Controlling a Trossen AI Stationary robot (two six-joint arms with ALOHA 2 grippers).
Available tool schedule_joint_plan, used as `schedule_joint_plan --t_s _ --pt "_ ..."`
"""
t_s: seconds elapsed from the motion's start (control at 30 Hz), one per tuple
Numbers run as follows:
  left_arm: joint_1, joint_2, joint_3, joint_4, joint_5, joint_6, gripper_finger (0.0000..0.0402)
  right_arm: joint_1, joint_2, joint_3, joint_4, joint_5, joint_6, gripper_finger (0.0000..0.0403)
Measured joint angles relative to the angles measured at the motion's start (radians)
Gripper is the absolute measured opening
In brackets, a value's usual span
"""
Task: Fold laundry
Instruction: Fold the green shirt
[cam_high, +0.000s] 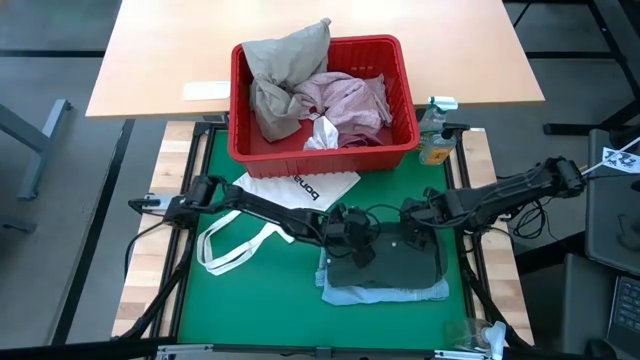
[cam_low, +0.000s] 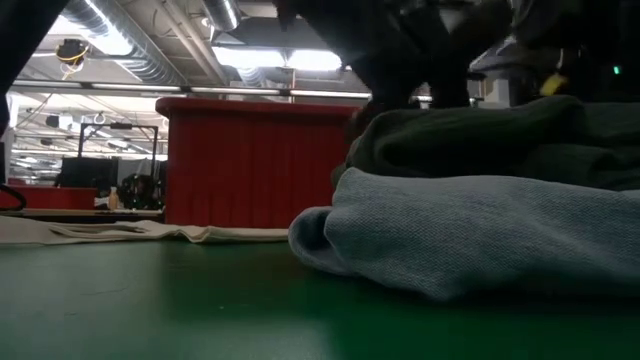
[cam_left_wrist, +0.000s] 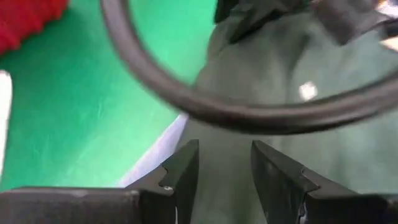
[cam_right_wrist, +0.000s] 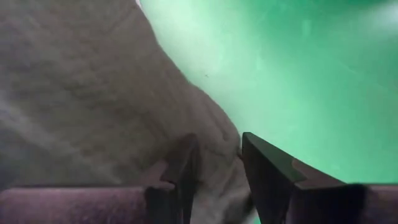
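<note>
A dark grey-green garment (cam_high: 392, 268) lies folded on a light blue one (cam_high: 385, 293) on the green mat; the low view shows the dark one (cam_low: 470, 135) stacked on the blue one (cam_low: 480, 235). My left gripper (cam_high: 352, 240) is part open above the dark garment's left part, and my right gripper (cam_high: 413, 238) sits low at the garment's far edge, narrowed on its cloth. The beige-khaki (cam_high: 285, 70), mottled pink (cam_high: 350, 100) and small white (cam_high: 322, 135) pieces lie in the red basket. A maroon piece shows under the pink one. My left gripper (cam_left_wrist: 225, 165) comes from above, pointing down, at the dark garment's far left part (cam_left_wrist: 227, 137). Whether any cloth is in the gap between its fingers I cannot tell. The garment stays flat on the blue one. My right gripper (cam_right_wrist: 214, 165) pinches a bulging fold at the dark garment's far right edge (cam_right_wrist: 217, 140) between its two fingers, from above. The rest of the garment lies on the stack.
The red slotted basket (cam_high: 320, 150) stands at the mat's far edge. The white tote bag (cam_high: 290, 190) with loop handles lies flat on the left. A bottle (cam_high: 434, 135) stands right of the basket. A dark cable (cam_left_wrist: 186, 99) crosses the left wrist view. Bare green mat lies near and left.
</note>
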Motion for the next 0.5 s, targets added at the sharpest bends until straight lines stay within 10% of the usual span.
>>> schedule_joint_plan --t_s 0.5 --pt "-0.13 -0.106 0.0 -0.049 0.107 0.065 0.014 0.23 0.0 0.275 0.006 0.017 0.066 0.0128"
